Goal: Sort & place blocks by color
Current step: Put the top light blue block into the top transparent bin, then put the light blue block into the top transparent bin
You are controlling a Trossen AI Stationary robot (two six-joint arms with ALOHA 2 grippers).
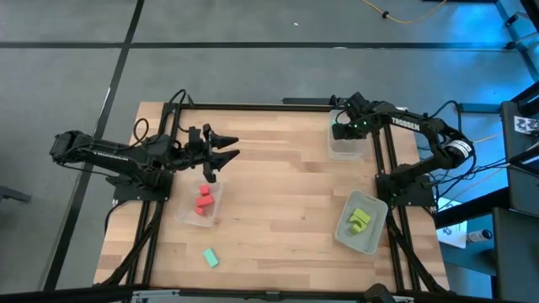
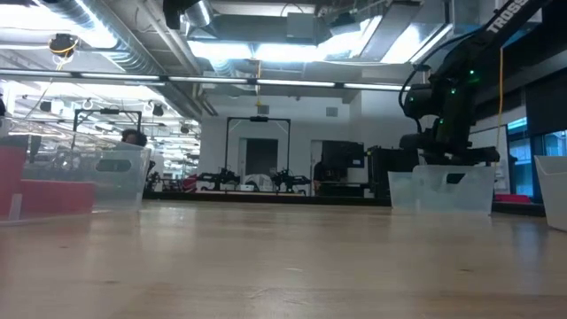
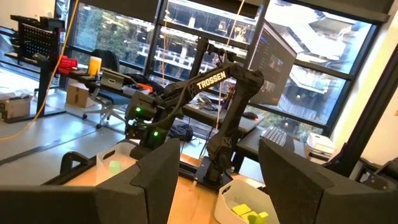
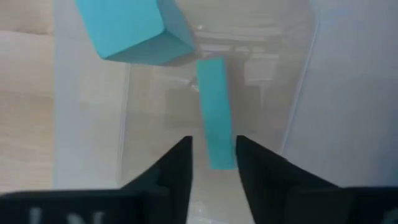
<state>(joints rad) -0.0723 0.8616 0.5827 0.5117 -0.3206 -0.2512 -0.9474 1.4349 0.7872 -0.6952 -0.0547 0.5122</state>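
The right gripper [image 4: 212, 163] hangs over the clear plastic tray [image 1: 345, 146] at the far right of the wooden table [image 1: 278, 185], its fingers a narrow gap apart; whether they press the slim teal block [image 4: 214, 112] standing between them cannot be told. A chunkier teal block [image 4: 132, 30] lies in the same tray. The left gripper [image 1: 226, 147] waits above the table's left side with its fingers spread and nothing in them. Just beside it, a second clear tray [image 1: 212, 210] carries the red blocks [image 1: 202, 202]; a third tray [image 1: 376, 227] near the right edge carries yellow-green blocks [image 1: 360, 220]. One teal block [image 1: 210, 257] lies loose on the near left of the table.
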